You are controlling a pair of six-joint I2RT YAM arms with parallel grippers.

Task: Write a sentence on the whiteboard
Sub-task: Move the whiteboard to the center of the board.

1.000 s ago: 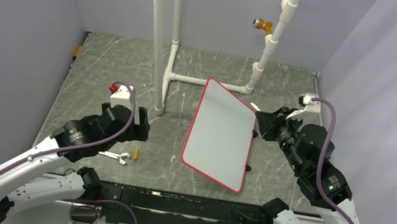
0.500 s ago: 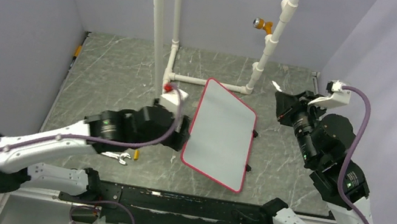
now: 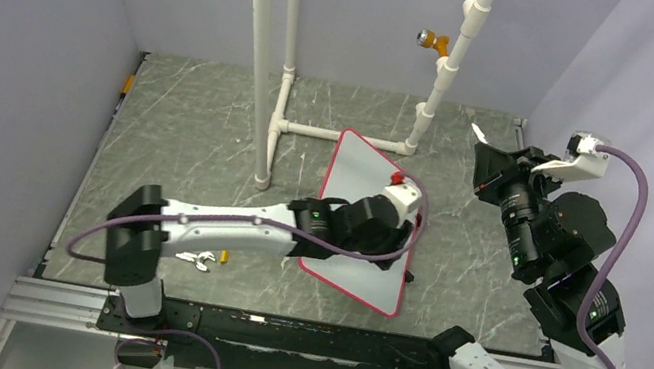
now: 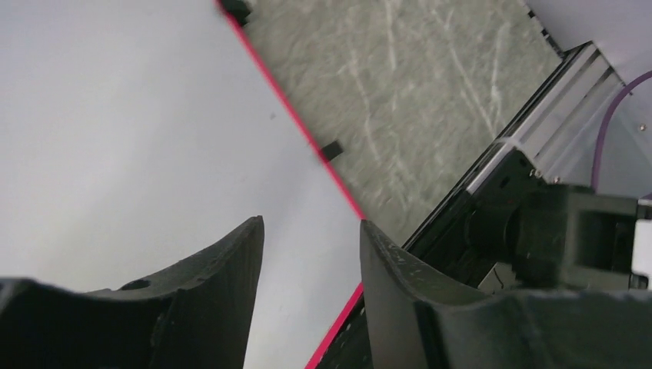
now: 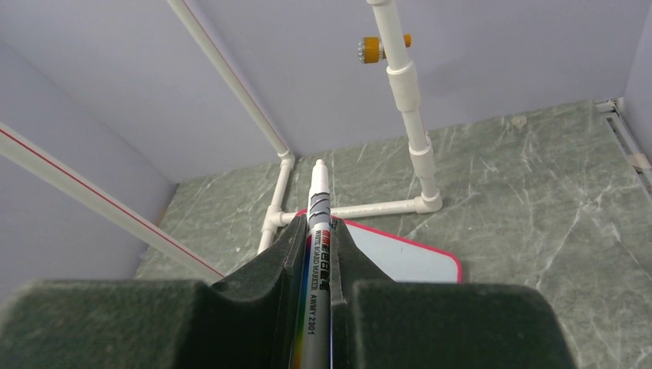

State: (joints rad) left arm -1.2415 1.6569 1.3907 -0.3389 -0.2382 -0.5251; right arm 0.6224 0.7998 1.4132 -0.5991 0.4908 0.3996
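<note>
- The whiteboard stands tilted in the middle of the surface.
- The left pincer is over the board, near its right edge. It is open a little and holds nothing.
- The right pincer grips a marker, up high to the right of the board.

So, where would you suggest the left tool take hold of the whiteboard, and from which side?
Probably its right long edge, approached from over the board: the whiteboard is tilted and thin, raised on black feet, so the open left tool could pinch across the red rim.
</note>
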